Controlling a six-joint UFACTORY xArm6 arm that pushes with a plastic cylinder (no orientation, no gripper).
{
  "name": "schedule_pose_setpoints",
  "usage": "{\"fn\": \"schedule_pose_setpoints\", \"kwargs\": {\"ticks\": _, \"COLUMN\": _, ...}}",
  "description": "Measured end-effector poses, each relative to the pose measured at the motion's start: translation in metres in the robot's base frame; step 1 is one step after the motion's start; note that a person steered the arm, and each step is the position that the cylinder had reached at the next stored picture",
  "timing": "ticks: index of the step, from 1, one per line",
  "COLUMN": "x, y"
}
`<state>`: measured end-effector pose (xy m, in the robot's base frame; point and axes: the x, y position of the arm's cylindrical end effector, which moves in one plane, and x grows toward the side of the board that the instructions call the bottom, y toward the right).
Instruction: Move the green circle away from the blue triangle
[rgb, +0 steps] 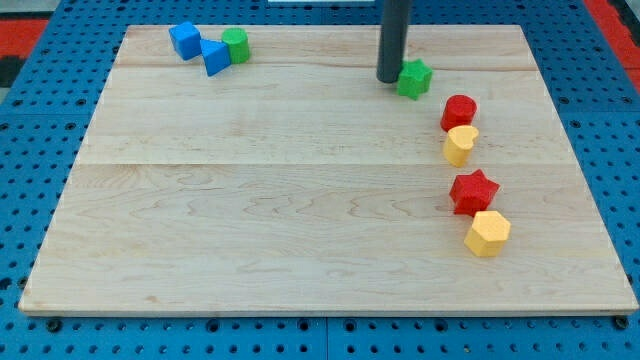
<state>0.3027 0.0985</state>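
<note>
The green circle (237, 44) sits near the view's top left of the wooden board (260, 200), touching the right side of the blue triangle (215, 57). A blue cube (184, 39) lies just left of the triangle. My tip (388, 78) rests on the board at the view's top centre-right, right against the left side of a green star-shaped block (414, 77), far to the right of the green circle.
Down the view's right side lie a red circle (459, 111), a yellow heart-shaped block (460, 145), a red star (473, 191) and a yellow hexagon (487, 233). The board lies on a blue pegboard (40, 150).
</note>
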Motion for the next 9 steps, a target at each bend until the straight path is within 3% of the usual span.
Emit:
{"fn": "schedule_pose_setpoints", "kwargs": {"ticks": 1, "x": 0.006, "y": 0.025}}
{"fn": "schedule_pose_setpoints", "kwargs": {"ticks": 2, "x": -0.002, "y": 0.005}}
{"fn": "schedule_pose_setpoints", "kwargs": {"ticks": 5, "x": -0.006, "y": -0.336}}
{"fn": "schedule_pose_setpoints", "kwargs": {"ticks": 6, "x": -0.057, "y": -0.368}}
{"fn": "schedule_pose_setpoints", "kwargs": {"ticks": 7, "x": -0.083, "y": -0.340}}
{"fn": "schedule_pose_setpoints", "kwargs": {"ticks": 9, "x": -0.079, "y": -0.200}}
